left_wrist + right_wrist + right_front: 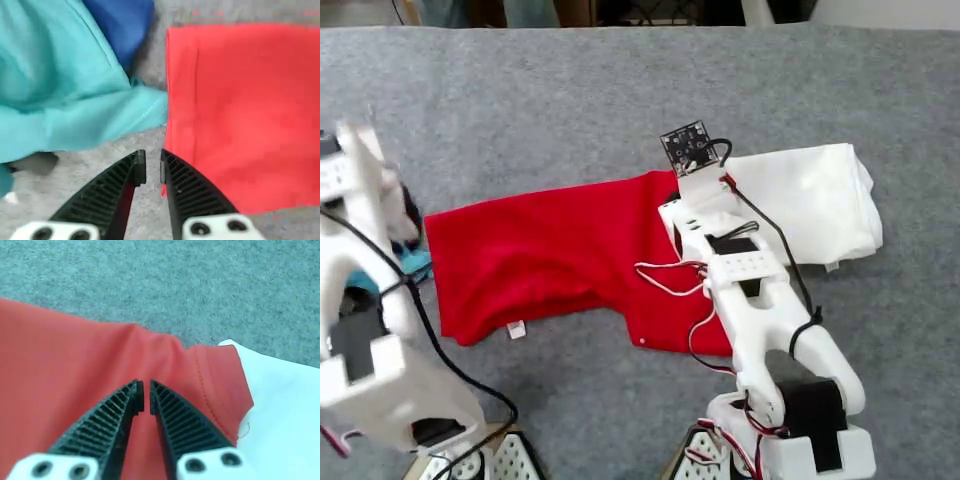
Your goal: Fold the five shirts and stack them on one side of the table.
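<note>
A red shirt lies spread flat across the middle of the grey table. A folded white shirt lies at its right end, touching it. My right arm stands over the red shirt's right part. Its gripper is shut with nothing in it, just above the red shirt near a seamed edge beside the white shirt. My left gripper is shut and holds nothing, over bare table at the red shirt's left edge. A teal shirt and a blue shirt lie crumpled beside it.
My left arm stands at the table's left edge, with a bit of the teal shirt showing beside it. Bare grey table stretches behind the shirts and at the front left of the red shirt.
</note>
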You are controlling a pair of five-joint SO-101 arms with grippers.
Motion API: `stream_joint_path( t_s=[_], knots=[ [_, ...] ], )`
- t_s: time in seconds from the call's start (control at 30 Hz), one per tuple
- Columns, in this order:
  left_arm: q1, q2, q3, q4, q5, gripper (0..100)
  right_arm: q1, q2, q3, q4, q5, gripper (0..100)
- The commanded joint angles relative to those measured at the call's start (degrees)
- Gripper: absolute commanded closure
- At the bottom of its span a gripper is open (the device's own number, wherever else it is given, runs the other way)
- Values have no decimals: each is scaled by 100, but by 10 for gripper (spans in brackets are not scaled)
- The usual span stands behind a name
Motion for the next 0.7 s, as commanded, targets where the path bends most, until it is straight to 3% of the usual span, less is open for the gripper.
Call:
stream_joint_path(
  t_s=[0.0, 0.17, 0.33, 0.5, 0.67],
  knots=[
    [-154, -387, 1833, -1574, 413, 916, 9, 4, -321, 26, 0, 963],
    [-259, -378, 2079, -2453, 1222, 916, 9, 4, -321, 26, 0, 963],
    [-1103, -176, 1851, -3112, 1899, 916, 9, 4, -321, 35, 0, 963],
    [-1596, -114, 1429, -2936, 1881, 916, 0, 4, -321, 35, 0, 963],
    [-1578, -105, 796, -1846, 1020, 916, -9, 4, -321, 35, 0, 963]
  ],
)
